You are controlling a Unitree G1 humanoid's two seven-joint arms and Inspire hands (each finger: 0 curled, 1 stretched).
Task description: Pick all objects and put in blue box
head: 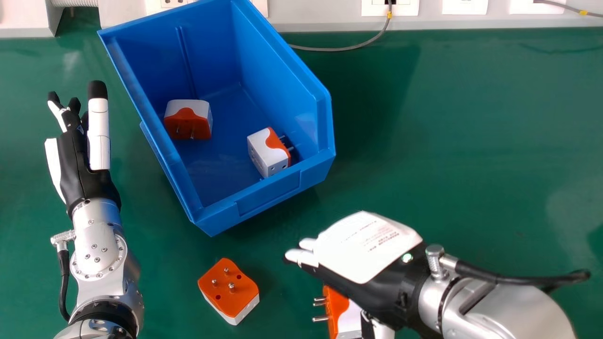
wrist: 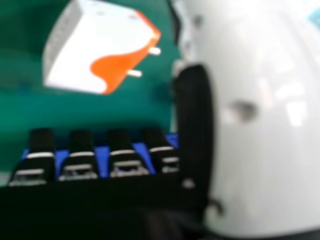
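Two plugs lay in the box, two others were left, and both hands were straight-fingered and empty.

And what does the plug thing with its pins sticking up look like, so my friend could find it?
Find the big open blue plastic box on the green table. Just beyond its nearest corner, outside it, sits a chunky orange-and-white plug adapter. Its orange face and metal pins point up, while the other adapters' pins stick out sideways.
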